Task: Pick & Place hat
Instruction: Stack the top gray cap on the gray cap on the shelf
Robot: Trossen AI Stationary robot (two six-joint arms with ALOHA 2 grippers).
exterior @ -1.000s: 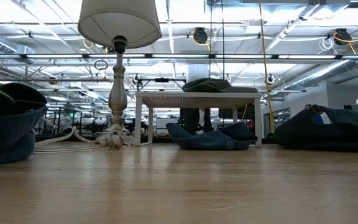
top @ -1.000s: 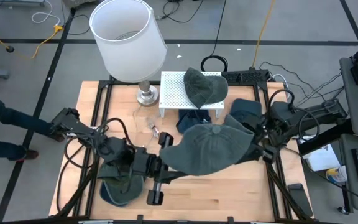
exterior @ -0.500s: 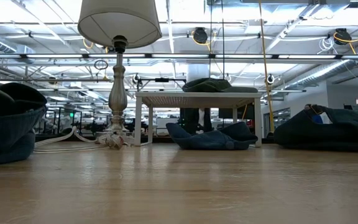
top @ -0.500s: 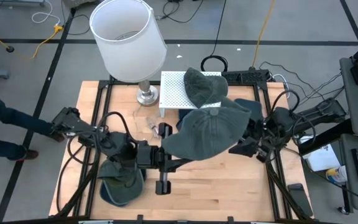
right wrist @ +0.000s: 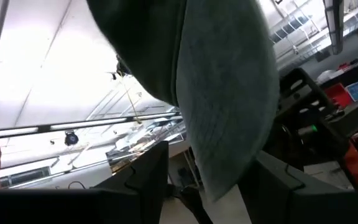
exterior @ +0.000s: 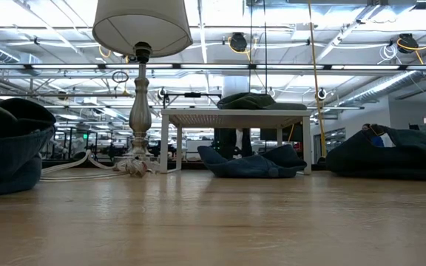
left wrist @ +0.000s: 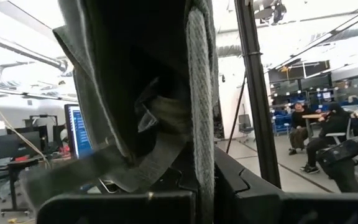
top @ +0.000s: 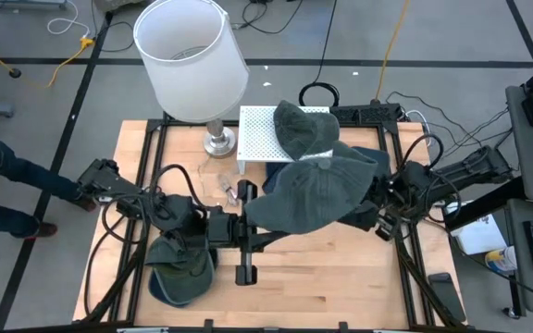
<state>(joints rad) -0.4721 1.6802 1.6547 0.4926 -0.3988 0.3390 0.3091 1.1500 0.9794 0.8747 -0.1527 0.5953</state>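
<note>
The grey hat (top: 311, 196) hangs above the table, stretched between both grippers — the left gripper (top: 248, 229) clenched on its edge, the right gripper (top: 370, 211) (fingers spread either side of the brim) opposite.

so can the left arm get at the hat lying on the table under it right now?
Probably not as is. The left gripper is shut on the grey hat held up between both arms, with the right gripper at its other edge. The green hat lies under the left arm.
</note>
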